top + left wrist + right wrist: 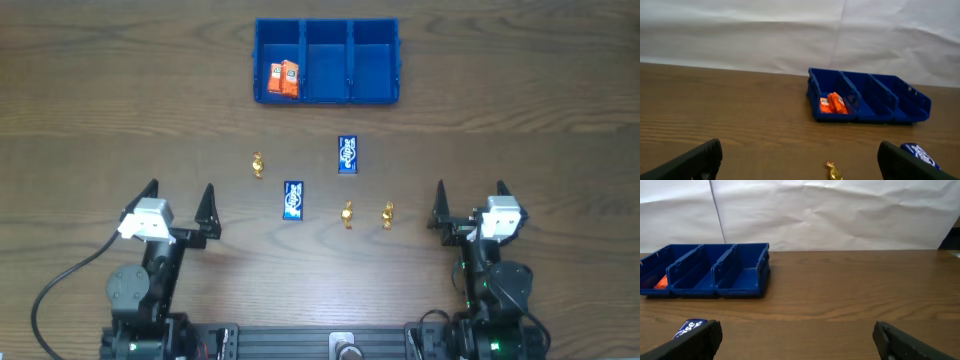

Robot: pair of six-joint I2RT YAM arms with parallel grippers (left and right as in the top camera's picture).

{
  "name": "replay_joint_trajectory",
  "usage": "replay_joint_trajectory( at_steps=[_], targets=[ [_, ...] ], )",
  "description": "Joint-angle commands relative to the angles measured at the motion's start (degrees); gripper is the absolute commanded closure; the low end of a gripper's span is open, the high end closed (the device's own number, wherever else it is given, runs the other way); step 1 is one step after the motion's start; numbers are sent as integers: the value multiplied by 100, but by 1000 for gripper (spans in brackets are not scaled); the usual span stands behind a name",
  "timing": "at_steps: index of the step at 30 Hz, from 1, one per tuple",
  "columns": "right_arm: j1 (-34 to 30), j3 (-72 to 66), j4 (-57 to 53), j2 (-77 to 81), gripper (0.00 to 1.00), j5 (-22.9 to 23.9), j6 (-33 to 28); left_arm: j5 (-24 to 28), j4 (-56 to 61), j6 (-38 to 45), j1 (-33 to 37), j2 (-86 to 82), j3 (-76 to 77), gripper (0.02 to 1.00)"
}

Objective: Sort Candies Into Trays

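Observation:
A blue three-compartment tray [327, 92] stands at the back of the wooden table, with two orange candies [284, 80] in its left compartment; the other two compartments look empty. Two blue-wrapped candies [347, 155] [293, 200] and three gold-wrapped candies [258, 164] [347, 214] [387, 213] lie loose on the table in front of it. My left gripper [180, 205] rests open near the front left, holding nothing. On the front right my right gripper [469, 202] is open and empty too. The left wrist view shows the tray [867, 102], the orange candies [833, 103] and a gold candy [833, 171].
A black cable [60, 285] loops beside the left arm's base. A white backdrop [830, 215] rises behind the table's far edge. Bare wood lies to either side of the tray and candies.

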Motion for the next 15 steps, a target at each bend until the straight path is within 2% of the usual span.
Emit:
replay_joint_trajectory(
  at_steps=[1, 5, 15],
  targets=[
    [-68, -11, -26, -20, 3, -7, -68, 140, -295, 70, 28, -83, -7, 20],
    [-68, -11, -26, -20, 3, -7, -68, 131, -671, 70, 28, -74, -7, 20],
    [-68, -11, -26, -20, 3, -7, -66, 136, -654, 70, 28, -61, -7, 20]
  ],
)
